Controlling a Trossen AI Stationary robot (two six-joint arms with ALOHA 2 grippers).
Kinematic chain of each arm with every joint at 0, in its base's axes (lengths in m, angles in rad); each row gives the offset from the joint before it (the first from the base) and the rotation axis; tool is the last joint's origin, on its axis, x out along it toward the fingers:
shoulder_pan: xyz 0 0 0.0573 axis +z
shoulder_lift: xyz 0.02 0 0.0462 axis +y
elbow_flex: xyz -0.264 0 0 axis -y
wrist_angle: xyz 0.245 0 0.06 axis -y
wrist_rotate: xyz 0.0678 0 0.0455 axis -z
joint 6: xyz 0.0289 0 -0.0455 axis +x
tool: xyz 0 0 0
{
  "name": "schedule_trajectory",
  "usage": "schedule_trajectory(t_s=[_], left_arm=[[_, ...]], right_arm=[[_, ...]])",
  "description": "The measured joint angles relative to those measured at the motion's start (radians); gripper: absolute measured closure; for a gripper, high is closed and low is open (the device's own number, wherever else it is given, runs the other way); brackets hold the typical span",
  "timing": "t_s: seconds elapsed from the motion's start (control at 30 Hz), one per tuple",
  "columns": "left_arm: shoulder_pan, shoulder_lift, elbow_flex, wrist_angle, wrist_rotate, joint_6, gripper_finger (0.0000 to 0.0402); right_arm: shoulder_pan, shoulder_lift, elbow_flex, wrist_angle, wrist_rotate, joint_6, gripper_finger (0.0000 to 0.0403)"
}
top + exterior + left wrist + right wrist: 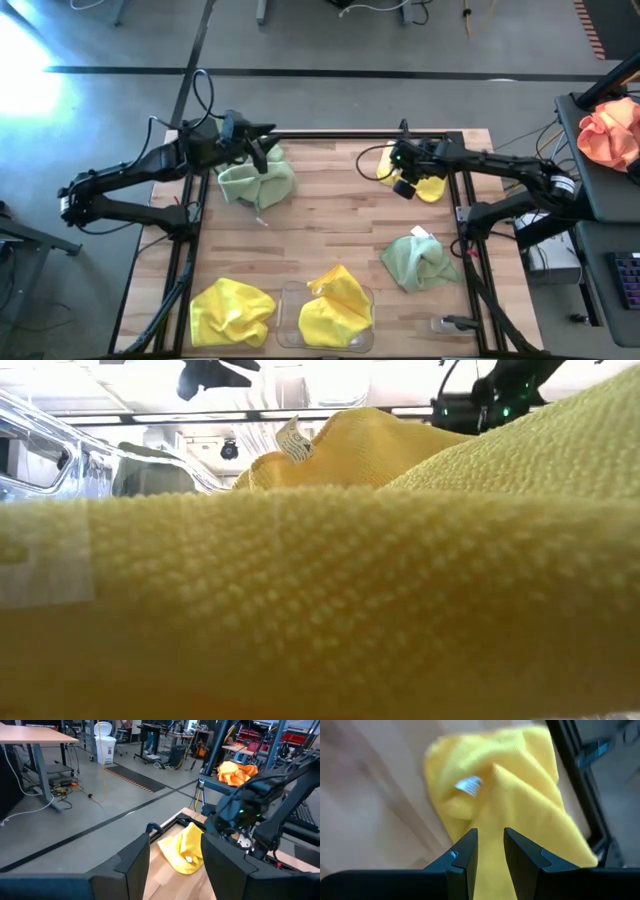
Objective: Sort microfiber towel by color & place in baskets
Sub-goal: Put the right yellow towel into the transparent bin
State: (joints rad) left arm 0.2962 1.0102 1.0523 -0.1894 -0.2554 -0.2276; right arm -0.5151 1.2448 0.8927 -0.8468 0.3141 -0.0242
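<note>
Near the far right corner of the wooden table (330,215), the right gripper (489,851) is seen low over a yellow towel (520,785), its two dark fingers set narrowly with a fold of that cloth rising between them; whether the cloth is truly pinched cannot be told from the wrist view. The same yellow towel is seen from the left wrist camera, lying at the table's black frame beneath the right arm. The left gripper (175,857) is held at the far left of the table, above a green towel (258,183) heaped there, and its fingers are partly open with nothing between them. A second green towel (420,262) is lying crumpled toward the right edge, well apart from both grippers. At the near edge, a yellow towel (338,308) is bundled in the clear basket (288,300), and another yellow towel (230,312) is spread on the wood just to the left of it (the low view is almost wholly filled by yellow cloth pressed close to the lens). An orange-pink cloth bundle (610,135) is resting on a side surface beyond the table's right edge.
</note>
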Motion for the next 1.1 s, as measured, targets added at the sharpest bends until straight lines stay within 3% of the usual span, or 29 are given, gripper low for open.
schedule_trajectory(t_s=[0.27,0.47,0.67,1.1], left_arm=[[0.000,0.047,0.000,0.052,-0.021,0.060,0.0240],[0.002,0.060,0.000,0.114,-0.061,0.137,0.0240],[0.002,0.047,0.000,0.162,-0.061,0.194,0.0240],[0.002,0.078,0.166,0.018,-0.058,0.193,0.0240]], right_arm=[[-0.105,0.028,-0.039,0.042,-0.012,0.058,0.0314],[-0.145,0.029,-0.039,0.141,-0.128,0.159,0.0313],[-0.175,0.060,-0.039,0.168,-0.130,0.197,0.0308],[-0.177,0.289,-0.039,0.180,-0.131,0.166,0.0278]])
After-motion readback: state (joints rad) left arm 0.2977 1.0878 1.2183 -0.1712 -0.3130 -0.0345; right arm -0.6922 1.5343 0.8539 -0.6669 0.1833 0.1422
